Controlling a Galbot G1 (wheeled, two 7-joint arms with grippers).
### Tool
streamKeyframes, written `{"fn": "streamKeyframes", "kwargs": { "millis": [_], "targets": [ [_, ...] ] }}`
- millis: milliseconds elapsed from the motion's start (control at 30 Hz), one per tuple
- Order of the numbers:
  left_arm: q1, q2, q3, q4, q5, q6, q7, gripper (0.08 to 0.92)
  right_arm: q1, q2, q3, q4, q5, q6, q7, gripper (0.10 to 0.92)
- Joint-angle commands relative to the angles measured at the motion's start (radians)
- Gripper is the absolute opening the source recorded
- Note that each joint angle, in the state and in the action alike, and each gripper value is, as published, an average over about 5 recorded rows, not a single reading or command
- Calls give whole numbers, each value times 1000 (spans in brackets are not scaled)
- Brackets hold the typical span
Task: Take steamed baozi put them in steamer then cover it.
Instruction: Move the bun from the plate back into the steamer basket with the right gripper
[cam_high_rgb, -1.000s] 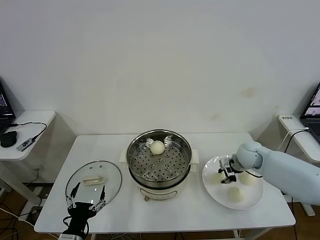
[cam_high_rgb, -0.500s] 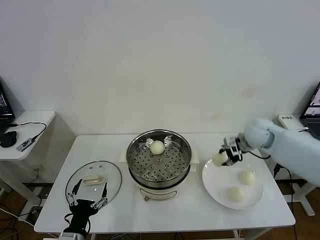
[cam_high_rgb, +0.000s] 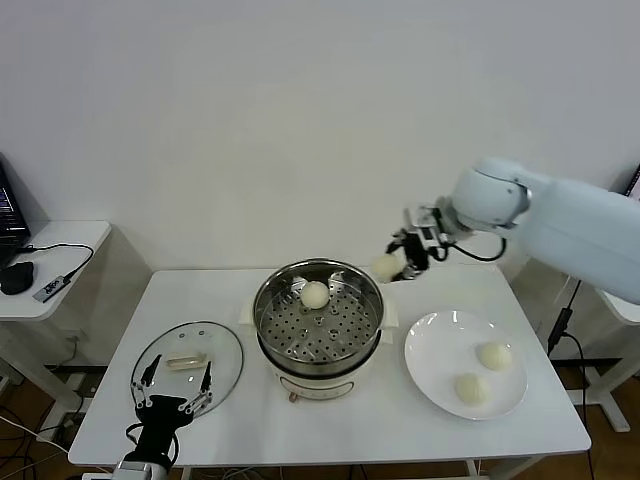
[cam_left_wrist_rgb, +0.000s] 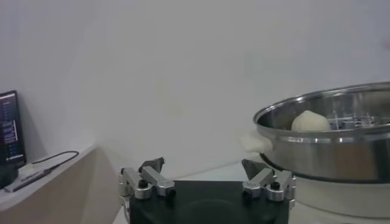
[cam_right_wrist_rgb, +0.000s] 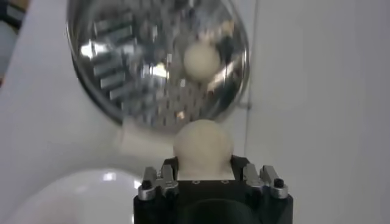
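White wall stood behind the white table (cam_high_rgb: 400, 420) I was working over. At its left edge my left gripper (cam_high_rgb: 171, 392) hung with fingers spread wide, above the near edge of the cover (cam_high_rgb: 187, 363), which lay flat on the tabletop. At the centre, the steamer (cam_high_rgb: 318, 326) held one baozi (cam_high_rgb: 315, 294) on its perforated tray, toward the back. Above and just right of its rim, my right gripper (cam_high_rgb: 398, 268) was clamped on a second baozi (cam_high_rgb: 385, 267), clear of the table. Farther right, the white plate (cam_high_rgb: 432, 345) carried the two remaining buns (cam_high_rgb: 494, 355), lying apart from each other.
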Motion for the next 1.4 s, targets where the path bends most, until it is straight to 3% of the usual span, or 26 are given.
{"fn": "streamKeyframes", "kwargs": {
  "millis": [33, 367, 1067, 1233, 1400],
  "targets": [
    [-1, -1, -2, 2, -2, -1, 1, 823, -23, 210, -53, -6, 156, -137, 109, 558],
    [-14, -20, -9, 12, -5, 0, 0, 823, -144, 388, -32, -134, 144, -203, 191, 563],
    [-12, -23, -17, 2, -4, -3, -1, 823, -242, 473, -34, -270, 58, -198, 200, 581],
    [-16, -24, -13, 3, -3, -3, 0, 823, -241, 474, -31, -281, 54, -195, 181, 619],
    [-16, -22, -13, -1, -3, -3, 0, 823, -182, 425, -23, -228, 47, -178, 105, 746]
  ]
}}
